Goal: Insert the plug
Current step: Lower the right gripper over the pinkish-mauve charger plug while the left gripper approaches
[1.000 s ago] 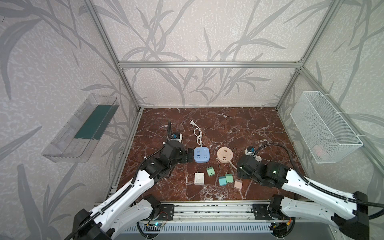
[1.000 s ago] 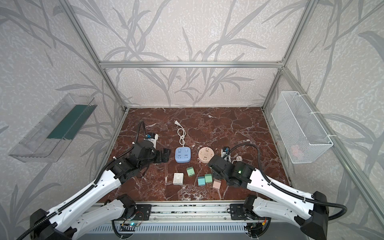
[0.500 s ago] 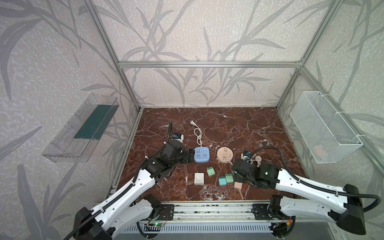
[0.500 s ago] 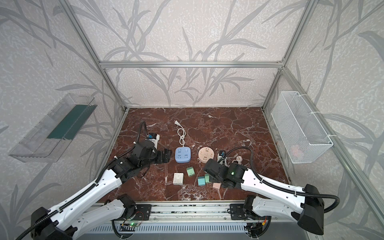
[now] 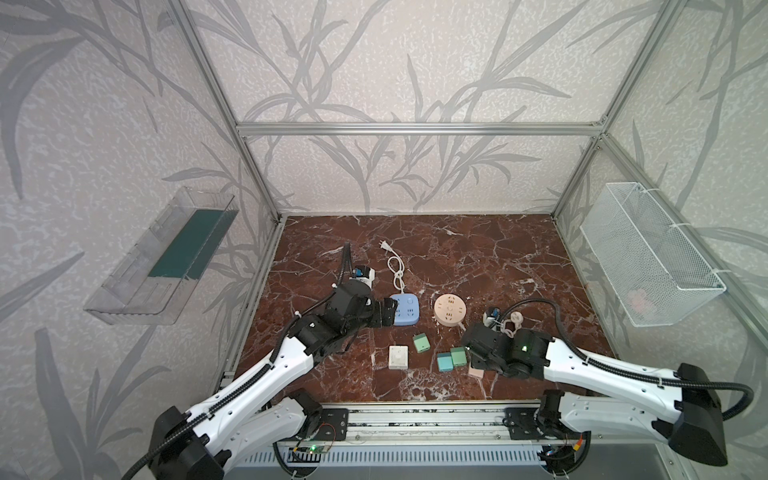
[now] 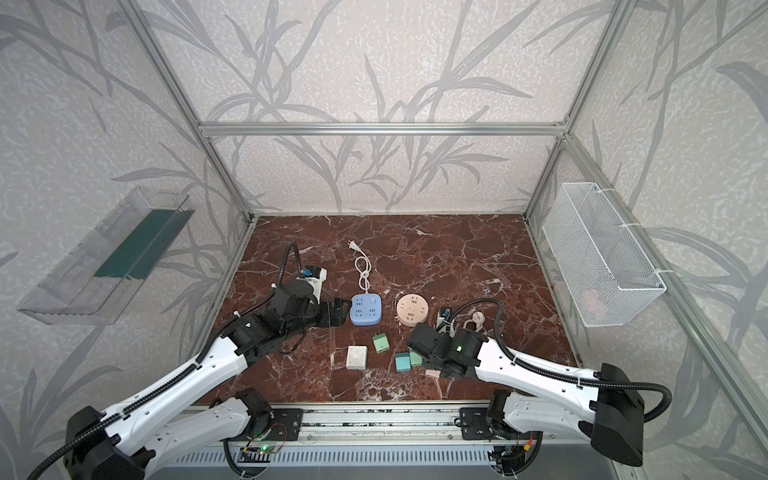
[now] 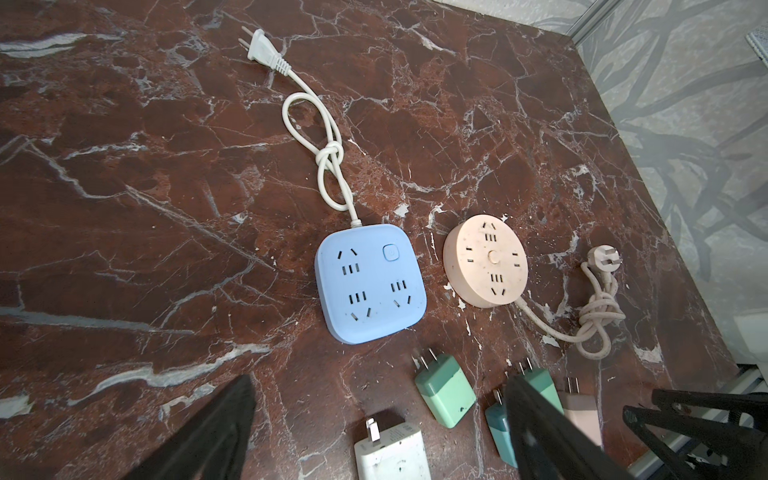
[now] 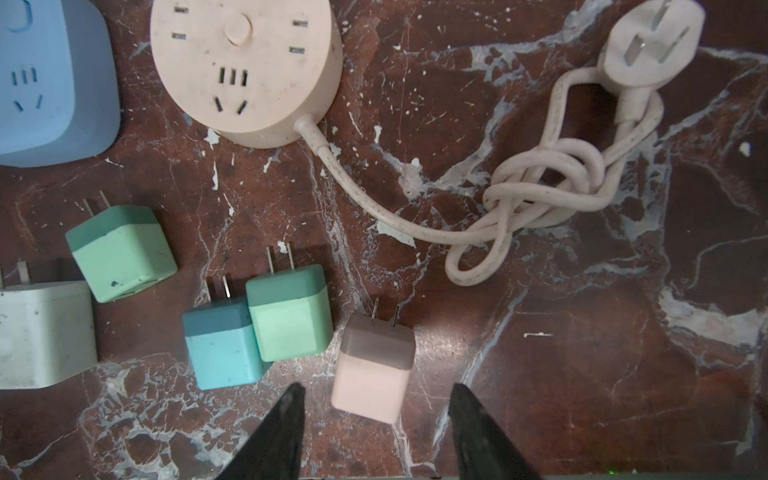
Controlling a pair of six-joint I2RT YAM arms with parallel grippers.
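**Blue socket block** [image 7: 370, 282]: square, flat on the marble tabletop [image 7: 124, 166] with its socket face up, so a plug can go in from above. Its knotted white cord [image 7: 328, 158] trails away behind it.

**Left gripper** [image 5: 390, 312]: high above the blue socket block's left edge, fingers spread wide and empty. This is judged a move toward a bracing post, to stop the block sliding when a plug is pressed in. It does not touch the block.

**Pink adapter** [image 8: 374, 370]: likely the plug the task means. It lies on its side in front of the blue socket block and to its right, the adapter nearest the robot's base. Its two pins point back toward the block.

**Right gripper** [image 8: 376, 387]: above the pink adapter and coming down, fingers apart, not yet around it. Nothing is gripped. The stance is judged an approach to a grasp across the body that leaves the pins free.

**Round peach socket block** [image 7: 485, 266]: just right of the blue socket block, face up. Its knotted cord and three-pin plug [image 8: 652, 37] lie further right.

**Spare adapters**: all lie on their sides and ungripped.
- White adapter [image 7: 392, 451]: in front of the blue socket block.
- Green adapter [image 7: 444, 392]: closer to the block, slightly right of the white one.
- Teal adapter [image 8: 222, 343] and second green adapter [image 8: 289, 313]: touching side by side, further right.
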